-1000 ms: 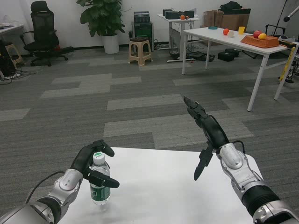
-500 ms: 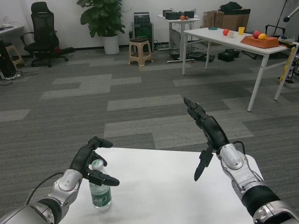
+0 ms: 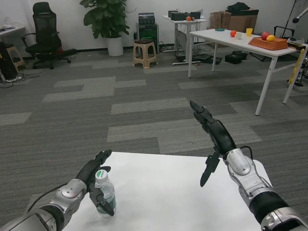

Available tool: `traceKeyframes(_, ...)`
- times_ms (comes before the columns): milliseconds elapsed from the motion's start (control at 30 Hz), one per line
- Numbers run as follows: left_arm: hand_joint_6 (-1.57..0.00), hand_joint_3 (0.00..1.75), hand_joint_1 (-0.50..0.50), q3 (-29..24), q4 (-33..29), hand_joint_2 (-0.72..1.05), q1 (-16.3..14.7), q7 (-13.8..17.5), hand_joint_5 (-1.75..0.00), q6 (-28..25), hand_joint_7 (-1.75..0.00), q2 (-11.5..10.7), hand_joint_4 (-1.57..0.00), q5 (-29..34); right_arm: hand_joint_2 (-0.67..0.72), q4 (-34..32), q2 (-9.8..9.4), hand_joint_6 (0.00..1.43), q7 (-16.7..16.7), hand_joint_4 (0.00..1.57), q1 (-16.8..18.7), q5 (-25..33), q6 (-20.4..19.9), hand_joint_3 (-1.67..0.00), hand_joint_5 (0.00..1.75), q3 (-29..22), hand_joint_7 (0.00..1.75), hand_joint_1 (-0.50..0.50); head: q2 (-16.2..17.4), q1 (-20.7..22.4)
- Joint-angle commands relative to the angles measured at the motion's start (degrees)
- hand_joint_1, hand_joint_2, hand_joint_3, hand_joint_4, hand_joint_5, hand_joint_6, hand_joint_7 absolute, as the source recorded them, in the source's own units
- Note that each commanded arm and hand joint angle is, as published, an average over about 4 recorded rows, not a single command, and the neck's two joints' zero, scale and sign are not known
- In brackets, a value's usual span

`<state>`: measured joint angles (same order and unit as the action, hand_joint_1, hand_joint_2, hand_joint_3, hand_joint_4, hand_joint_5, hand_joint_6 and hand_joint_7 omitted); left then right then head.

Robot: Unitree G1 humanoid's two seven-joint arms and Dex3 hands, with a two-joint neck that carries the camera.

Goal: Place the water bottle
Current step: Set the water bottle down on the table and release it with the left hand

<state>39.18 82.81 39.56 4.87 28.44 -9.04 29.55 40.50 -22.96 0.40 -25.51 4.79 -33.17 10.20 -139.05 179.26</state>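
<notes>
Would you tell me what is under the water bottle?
The water bottle stands upright on the white table. The left hand covers its lower side, so the base's contact is hidden.

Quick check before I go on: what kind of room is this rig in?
Probably an office or lab workspace: grey carpet tiles, a black office chair, a potted plant and a white table carrying fruit.

bright, even indoor light — sharp focus
</notes>
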Motion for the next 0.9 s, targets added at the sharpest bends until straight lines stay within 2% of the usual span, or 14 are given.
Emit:
traceKeyframes(33,0.0,0.09,-0.48,0.15,-0.78,-0.64,0.1,1.68,-0.44,-0.97,0.0,-0.65,0.0,0.84,0.66,0.13,0.2,0.0,-0.2,0.0,-1.43,0.31,-0.14,0.0,0.0,0.08,0.0,-0.46,0.02,-0.01)
traceKeyframes(267,0.0,0.09,-0.48,-0.16,-1.46,-0.64,0.17,3.35,-0.08,-1.19,0.0,-1.38,0.0,2.44,0.66,0.2,0.2,0.0,-0.14,0.0,-1.47,0.31,-0.14,0.0,0.0,0.02,0.0,-0.46,0.1,0.06)
traceKeyframes(367,0.0,0.09,-0.48,-0.25,-1.95,-0.64,0.17,4.31,0.0,-1.19,0.0,-1.82,0.0,3.28,0.66,0.2,0.2,0.0,-0.18,0.0,-1.43,0.31,-0.14,0.0,0.0,0.04,0.0,-0.46,0.11,0.06)
traceKeyframes(633,0.0,0.09,-0.48,-0.6,-3.22,-0.64,-0.01,8.49,0.0,-1.5,0.0,-3.18,0.0,8.33,0.66,0.2,0.2,0.0,-0.23,0.0,-1.43,0.31,-0.14,0.0,0.0,0.04,0.0,-0.46,-0.01,0.12)
traceKeyframes(700,0.0,0.09,-0.48,-1.04,-3.75,-0.59,-0.27,9.9,0.0,-1.63,0.0,-3.71,0.0,9.3,0.66,0.15,0.2,0.0,-0.23,0.0,-1.43,0.31,-0.14,0.0,0.0,0.04,0.0,-0.46,0.04,0.22)
traceKeyframes(900,0.0,0.09,-0.48,-3.41,-8.94,-0.55,-2.87,14.86,0.0,-3.48,0.0,-5.82,0.0,11.85,0.66,0.2,0.2,0.0,-0.18,0.0,-1.47,0.31,-0.14,0.0,0.0,0.0,0.0,-0.46,0.18,0.3)
